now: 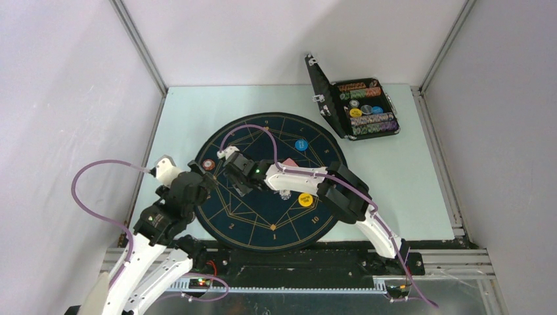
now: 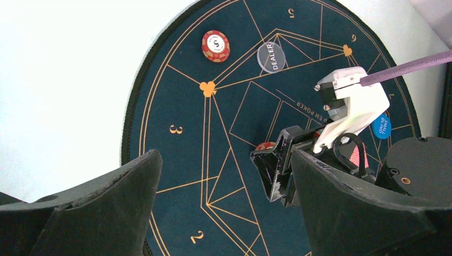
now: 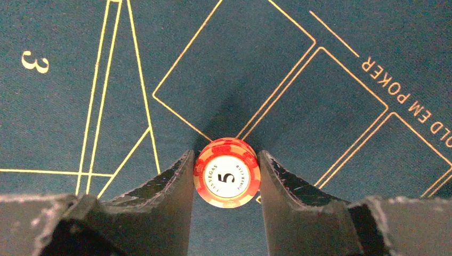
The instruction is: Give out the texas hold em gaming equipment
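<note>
Looking down from the top view, I see the right claw (image 1: 240,184) stretched over the left half of the mat (image 1: 263,220). The left claw (image 1: 197,182) hangs just beside it at the mat's left edge. A red chip (image 1: 208,164), a blue disc (image 1: 301,145) and a yellow disc (image 1: 305,199) lie spread on the mat. The case (image 1: 364,108) stands open, well apart at the far right.

On the left wrist view, the left claw (image 2: 224,160) is spread wide and holds nothing. Beyond it the right claw sits low over the mat, and a dealer disc (image 2: 271,56) lies near the red chip.

On the right wrist view, both fingers (image 3: 176,181) press the rim of a second chip (image 3: 226,178), marked 5, near the mat's middle. Whether it rests on the cloth I cannot tell.

I judge the grasp is made. Next I need to open the right claw and leave the chip on the mat there.
</note>
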Robot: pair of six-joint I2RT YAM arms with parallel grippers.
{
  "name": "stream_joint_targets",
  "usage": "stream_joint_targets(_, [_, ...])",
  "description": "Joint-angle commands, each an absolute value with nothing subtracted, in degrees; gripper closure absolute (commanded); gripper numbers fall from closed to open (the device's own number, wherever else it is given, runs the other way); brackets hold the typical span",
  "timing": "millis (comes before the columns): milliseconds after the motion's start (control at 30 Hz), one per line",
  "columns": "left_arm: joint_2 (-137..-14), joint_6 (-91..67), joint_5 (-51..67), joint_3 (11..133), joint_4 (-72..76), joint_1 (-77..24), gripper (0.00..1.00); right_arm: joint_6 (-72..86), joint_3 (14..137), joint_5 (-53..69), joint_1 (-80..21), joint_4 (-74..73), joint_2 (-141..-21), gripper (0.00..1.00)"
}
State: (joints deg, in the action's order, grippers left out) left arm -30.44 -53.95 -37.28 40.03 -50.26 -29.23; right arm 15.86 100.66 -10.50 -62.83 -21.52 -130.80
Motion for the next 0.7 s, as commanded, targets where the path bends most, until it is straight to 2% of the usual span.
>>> stream_joint_targets(0, [-30.42, -53.09, -37.97, 40.25, -48.93, -29.27, 0.02, 15.51, 102.49, -10.36, -63.04, -19.35, -126.21, 0.79])
stream_joint_targets(433, [-30.55, -53.24, -38.16, 40.52, -49.35, -29.27, 0.02, 15.97, 100.81, -10.13, -62.18, -18.74, -122.63, 0.81])
stream_joint_targets(667, [-30.00, -53.54, -38.41, 40.07, -49.28, -29.27, 0.02, 16.87, 96.45, -11.74, -55.29, -19.58, -118.03, 0.82])
